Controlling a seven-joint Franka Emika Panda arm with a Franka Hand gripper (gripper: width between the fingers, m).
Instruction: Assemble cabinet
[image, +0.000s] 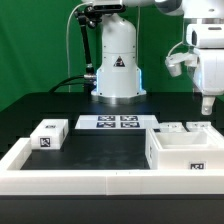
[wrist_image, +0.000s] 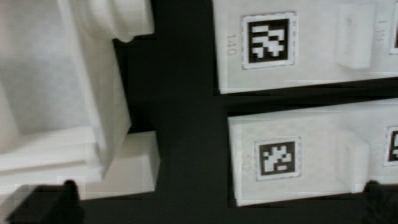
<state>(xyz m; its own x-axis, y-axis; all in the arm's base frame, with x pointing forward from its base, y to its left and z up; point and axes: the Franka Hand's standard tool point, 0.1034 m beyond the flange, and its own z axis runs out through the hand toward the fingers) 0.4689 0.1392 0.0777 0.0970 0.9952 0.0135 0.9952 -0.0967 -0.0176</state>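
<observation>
End effector (image: 206, 104) released, empty, over the tagged blocks (image: 172, 128) beside the cabinet body (image: 170, 163) — descend squarely, centring on one block.

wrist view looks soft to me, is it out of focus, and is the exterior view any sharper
Wrist view: yes, soft throughout; the tag patterns smear at their edges. Exterior view: sharper and evenly lit; the white cabinet body is nearly washed out against the black table.

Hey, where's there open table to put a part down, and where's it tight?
Free: the black table between the small tagged block, the marker board, the cabinet body and the front rail. Crowded: the exterior view's right, under the gripper.
</observation>
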